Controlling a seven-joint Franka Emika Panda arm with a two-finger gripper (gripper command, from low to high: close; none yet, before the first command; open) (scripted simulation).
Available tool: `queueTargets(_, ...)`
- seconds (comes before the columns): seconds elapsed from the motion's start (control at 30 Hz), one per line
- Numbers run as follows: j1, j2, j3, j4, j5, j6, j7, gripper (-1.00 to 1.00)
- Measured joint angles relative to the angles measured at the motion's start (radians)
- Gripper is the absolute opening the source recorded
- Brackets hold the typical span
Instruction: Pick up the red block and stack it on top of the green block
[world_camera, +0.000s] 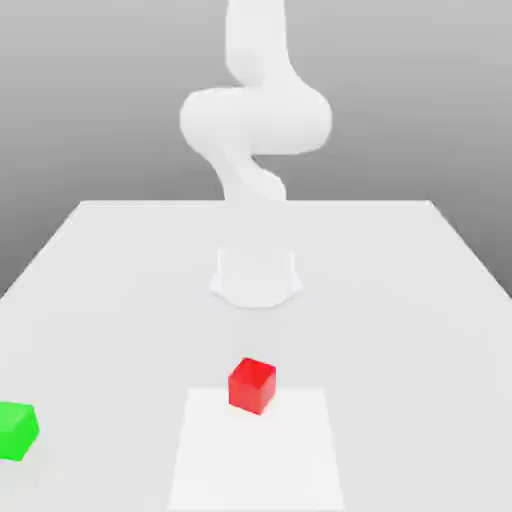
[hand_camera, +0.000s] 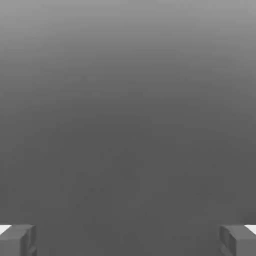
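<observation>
Red block (world_camera: 251, 385) sits mid-table (world_camera: 400, 300), green block (world_camera: 16, 430) well apart at the edge (exterior view's left); gripper (hand_camera: 128, 240) wide open, empty.

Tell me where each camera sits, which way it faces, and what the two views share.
Exterior view: off the arm, facing across the table toward the arm; red block in the foreground, green block at the exterior view's left.
Hand view: on the hand, facing a plain grey backdrop; the gripper has its fingers wide apart.
Shared: nothing recognisable.
</observation>
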Motion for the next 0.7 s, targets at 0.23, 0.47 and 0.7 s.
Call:
queueTargets(0.23, -0.036, 0.197, 0.026, -0.225, 0.040, 0.164, 0.114, 0.00)
queueTargets(0.47, -0.068, 0.409, 0.072, -0.470, 0.048, 0.338, 0.268, 0.00)
queueTargets(0.7, -0.079, 0.792, 0.066, -0.568, -0.031, 0.641, 0.422, 0.00)
